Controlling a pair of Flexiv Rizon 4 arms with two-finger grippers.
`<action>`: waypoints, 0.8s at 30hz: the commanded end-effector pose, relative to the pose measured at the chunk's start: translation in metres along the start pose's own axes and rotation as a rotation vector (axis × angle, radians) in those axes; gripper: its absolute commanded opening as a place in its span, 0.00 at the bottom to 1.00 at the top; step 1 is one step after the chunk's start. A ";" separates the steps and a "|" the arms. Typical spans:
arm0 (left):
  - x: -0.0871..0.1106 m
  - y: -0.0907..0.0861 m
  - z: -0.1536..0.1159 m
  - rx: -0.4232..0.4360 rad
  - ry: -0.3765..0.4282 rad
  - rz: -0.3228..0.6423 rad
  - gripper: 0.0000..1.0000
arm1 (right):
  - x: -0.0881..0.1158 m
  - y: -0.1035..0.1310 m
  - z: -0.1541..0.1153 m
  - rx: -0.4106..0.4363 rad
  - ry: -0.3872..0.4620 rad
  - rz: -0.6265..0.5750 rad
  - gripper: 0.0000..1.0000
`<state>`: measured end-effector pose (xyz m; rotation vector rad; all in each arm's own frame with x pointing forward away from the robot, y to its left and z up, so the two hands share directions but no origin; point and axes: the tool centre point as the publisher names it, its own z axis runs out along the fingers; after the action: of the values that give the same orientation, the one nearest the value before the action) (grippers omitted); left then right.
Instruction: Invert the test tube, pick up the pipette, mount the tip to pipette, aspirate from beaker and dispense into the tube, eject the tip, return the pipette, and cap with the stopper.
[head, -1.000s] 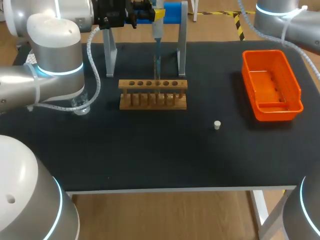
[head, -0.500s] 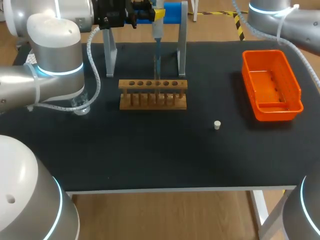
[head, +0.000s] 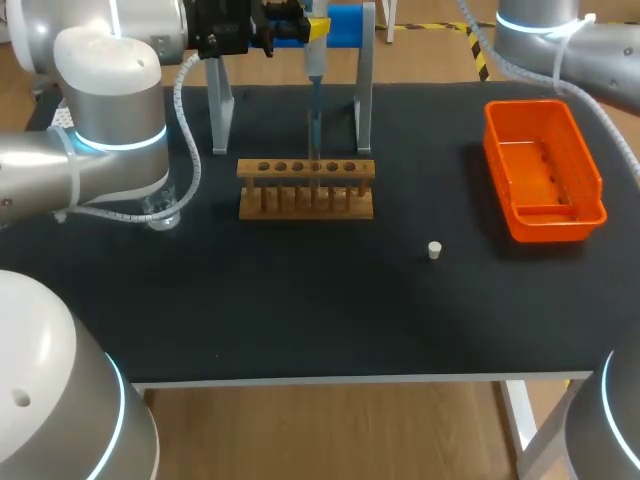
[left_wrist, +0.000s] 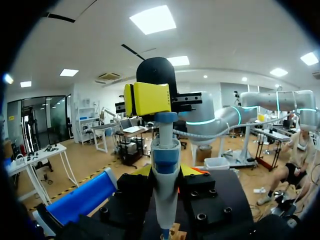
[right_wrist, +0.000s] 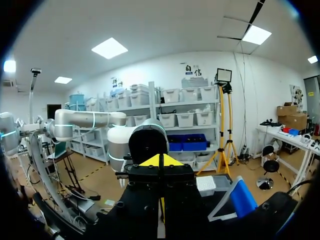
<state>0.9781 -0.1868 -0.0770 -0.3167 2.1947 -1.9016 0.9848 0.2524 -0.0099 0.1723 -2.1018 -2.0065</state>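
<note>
My left gripper is shut on the pipette and holds it upright at the back of the table. The pipette's thin tip points down into the wooden tube rack, where a clear test tube stands, hard to make out. In the left wrist view my left gripper's yellow fingers clamp the white and blue pipette around its body. The small white stopper lies on the black mat, right of the rack. My right gripper is shut and empty, raised off the table.
A glass beaker stands left of the rack, half hidden under my left arm. The metal pipette stand with a blue top rises behind the rack. An orange bin sits at the right side.
The right arm has shifted slightly at the upper right corner. The left arm, pipette and everything on the table have stayed still.
</note>
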 end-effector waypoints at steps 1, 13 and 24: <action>0.000 0.001 0.000 0.005 -0.001 0.001 0.00 | 0.001 -0.004 -0.001 -0.001 0.004 0.001 0.00; 0.000 0.001 0.000 0.005 -0.001 0.001 0.00 | 0.008 -0.007 0.000 -0.001 0.005 -0.002 0.00; 0.000 0.001 0.000 0.005 -0.001 0.001 0.00 | 0.015 -0.002 0.000 -0.001 0.007 -0.021 0.00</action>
<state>0.9780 -0.1867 -0.0781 -0.3161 2.1940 -1.9021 0.9728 0.2505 -0.0101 0.2054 -2.0973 -2.0160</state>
